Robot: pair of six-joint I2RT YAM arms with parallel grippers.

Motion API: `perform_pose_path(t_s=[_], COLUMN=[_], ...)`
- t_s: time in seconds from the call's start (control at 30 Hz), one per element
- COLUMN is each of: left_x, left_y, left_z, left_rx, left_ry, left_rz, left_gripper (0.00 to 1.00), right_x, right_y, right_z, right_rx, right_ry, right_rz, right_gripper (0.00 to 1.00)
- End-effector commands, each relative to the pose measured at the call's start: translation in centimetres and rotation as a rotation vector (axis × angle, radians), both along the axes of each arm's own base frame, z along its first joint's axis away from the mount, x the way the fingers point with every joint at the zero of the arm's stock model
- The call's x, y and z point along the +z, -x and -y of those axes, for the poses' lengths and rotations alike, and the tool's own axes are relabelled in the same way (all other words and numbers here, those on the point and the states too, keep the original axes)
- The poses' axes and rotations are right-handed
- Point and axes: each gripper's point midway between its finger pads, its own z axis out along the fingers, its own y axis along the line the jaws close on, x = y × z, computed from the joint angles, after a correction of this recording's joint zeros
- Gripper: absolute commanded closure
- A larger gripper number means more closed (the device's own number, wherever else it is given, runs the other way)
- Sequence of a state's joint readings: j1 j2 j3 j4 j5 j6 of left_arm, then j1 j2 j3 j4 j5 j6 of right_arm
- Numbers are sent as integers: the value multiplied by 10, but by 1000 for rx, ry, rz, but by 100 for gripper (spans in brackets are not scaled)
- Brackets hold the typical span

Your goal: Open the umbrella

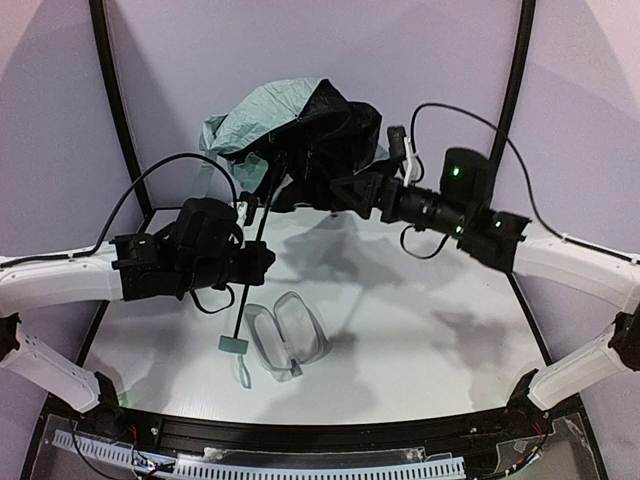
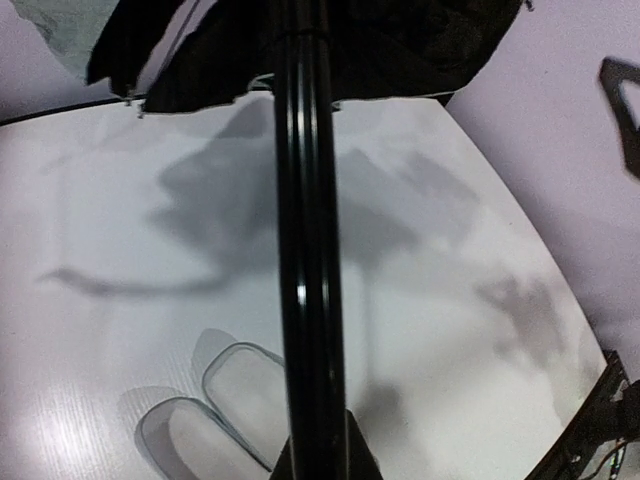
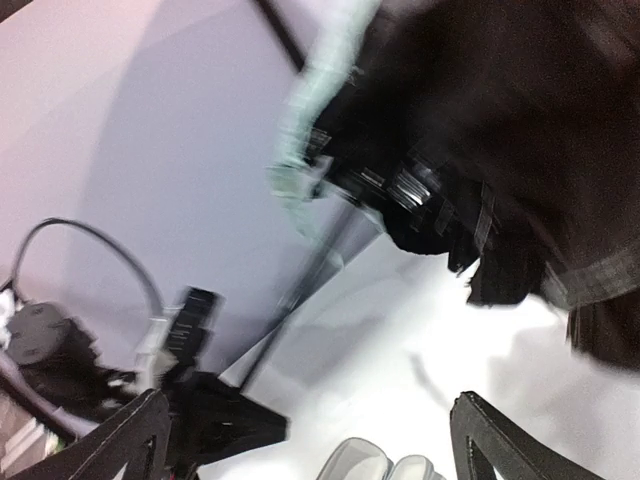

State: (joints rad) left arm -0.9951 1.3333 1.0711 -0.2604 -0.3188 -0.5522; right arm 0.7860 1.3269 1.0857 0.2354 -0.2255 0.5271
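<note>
Bare table (image 1: 430, 340) on the right half is free room to pass. Obstacles: open hard case (image 1: 287, 335) at front-left, umbrella (image 1: 300, 125) canopy bunched over the back, w/ its thin shaft slanting down to just beside the case.

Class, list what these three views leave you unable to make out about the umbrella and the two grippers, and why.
- Top view: whether the right gripper touches the umbrella; black against black lining.
- Left wrist view: how the left gripper clamps the shaft; the bottom edge cuts it off.
- Right wrist view: detail of the canopy; motion blur.
</note>
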Motion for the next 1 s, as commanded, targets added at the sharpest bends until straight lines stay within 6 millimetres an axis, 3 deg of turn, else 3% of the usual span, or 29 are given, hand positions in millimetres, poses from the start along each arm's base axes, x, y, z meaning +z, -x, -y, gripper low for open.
perform_pose_path(t_s=[0.0,0.1,0.2,0.27,0.4,0.53,0.63,0.97], left_x=[58,64,73,76,80,98,108,108], left_y=[-1,6,14,20,25,38,49,57], left_z=[20,26,31,36,38,34,36,51], left_rx=[-14,-54,-113,-160,-189,-254,-321,-376], left_ry=[345,433,483,513,545,595,638,667], left_rz=[53,49,65,69,67,121,144,127], left_gripper=[99,99,99,99,99,99,99,99], right_x=[-8,0,20,29,31,45,44,64], right_y=[-5,2,5,3,-17,-31,-48,-59], right_z=[-17,-34,-41,-45,-48,-53,-49,-62], right_rx=[-19,84,137,154,126,115,38,73], right_ry=[-244,-348,-409,-445,-505,-494,-517,-632], right_rz=[-73,-73,-23,-24,-103,-98,-91,-59], right_gripper=[4,5,15,17,18,18,18,25])
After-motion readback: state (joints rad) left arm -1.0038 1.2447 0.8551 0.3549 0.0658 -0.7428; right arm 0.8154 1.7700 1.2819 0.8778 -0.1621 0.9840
